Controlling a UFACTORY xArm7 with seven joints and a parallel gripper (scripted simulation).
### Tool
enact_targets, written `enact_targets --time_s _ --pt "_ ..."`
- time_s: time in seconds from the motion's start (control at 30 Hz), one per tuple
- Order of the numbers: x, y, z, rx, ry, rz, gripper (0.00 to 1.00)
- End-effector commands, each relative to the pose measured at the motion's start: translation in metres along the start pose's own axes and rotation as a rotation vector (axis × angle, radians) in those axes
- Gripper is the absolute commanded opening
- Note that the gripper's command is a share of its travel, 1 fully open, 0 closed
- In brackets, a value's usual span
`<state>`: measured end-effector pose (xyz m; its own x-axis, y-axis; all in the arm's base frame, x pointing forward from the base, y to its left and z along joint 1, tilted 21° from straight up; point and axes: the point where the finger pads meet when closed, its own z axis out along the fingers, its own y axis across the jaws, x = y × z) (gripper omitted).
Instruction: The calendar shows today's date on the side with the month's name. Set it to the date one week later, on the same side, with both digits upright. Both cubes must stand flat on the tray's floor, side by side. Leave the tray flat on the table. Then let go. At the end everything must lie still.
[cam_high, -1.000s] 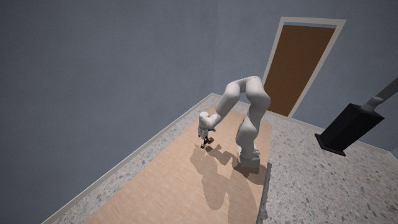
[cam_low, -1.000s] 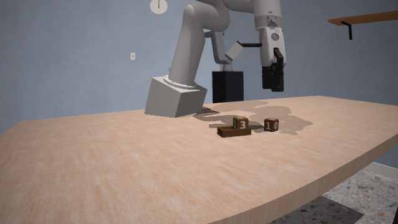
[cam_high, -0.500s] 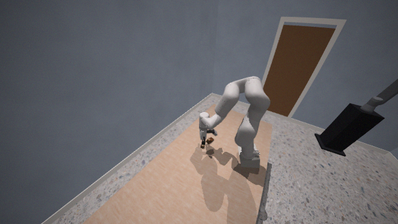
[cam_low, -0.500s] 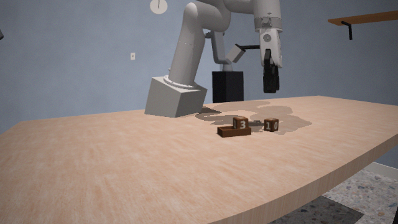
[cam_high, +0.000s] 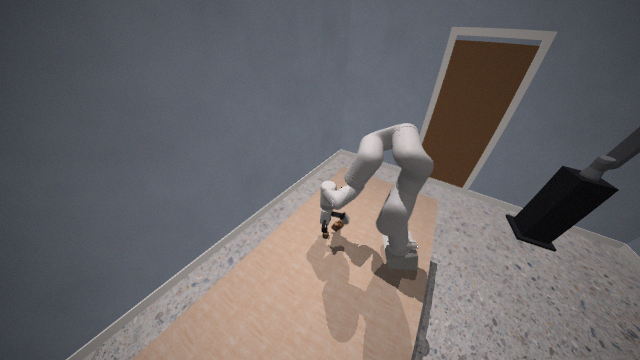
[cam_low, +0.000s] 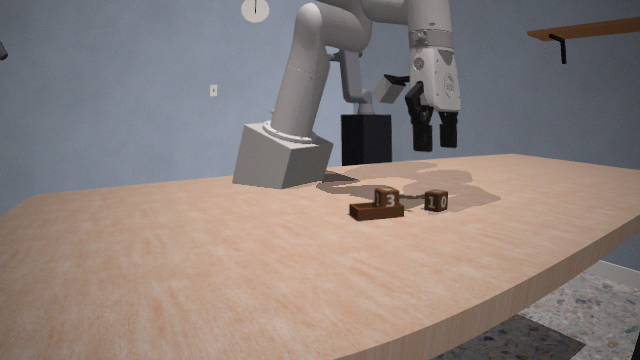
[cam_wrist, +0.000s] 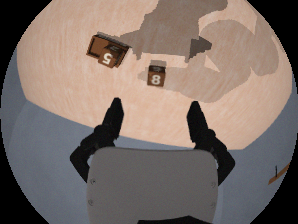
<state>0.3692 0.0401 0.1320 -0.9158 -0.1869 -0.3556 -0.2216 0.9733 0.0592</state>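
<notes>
A small brown tray (cam_low: 367, 212) (cam_wrist: 99, 44) lies flat on the table. One brown cube (cam_low: 387, 197) (cam_wrist: 109, 58) stands in its right end; it shows 3 toward the exterior camera and 5 on top in the wrist view. The tray's left half is empty. A second cube (cam_low: 436, 200) (cam_wrist: 156, 75) stands on the table just right of the tray, apart from it. It shows 1 and 0 on its sides and 8 on top. My gripper (cam_low: 435, 136) (cam_wrist: 156, 121) (cam_high: 325, 231) is open and empty, high above the loose cube. No month name can be read.
The arm's grey base (cam_low: 280, 157) stands on the table (cam_low: 200, 280) behind the tray. A black box (cam_low: 366, 138) stands beyond the table's far edge. A wall shelf (cam_low: 585, 29) hangs at the upper right.
</notes>
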Motion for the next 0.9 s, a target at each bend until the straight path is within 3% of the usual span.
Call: enact_targets --time_s 0.0,0.1,0.13,0.87 --pt "-0.0009 -0.0001 0.0001 0.011 0.004 0.082 1.0" --pt "-0.0009 -0.0001 0.0001 0.011 0.004 0.086 1.0" --pt "-0.0009 -0.0001 0.0001 0.011 0.004 0.086 0.47" --pt "-0.0009 -0.0001 0.0001 0.011 0.004 0.086 0.47"
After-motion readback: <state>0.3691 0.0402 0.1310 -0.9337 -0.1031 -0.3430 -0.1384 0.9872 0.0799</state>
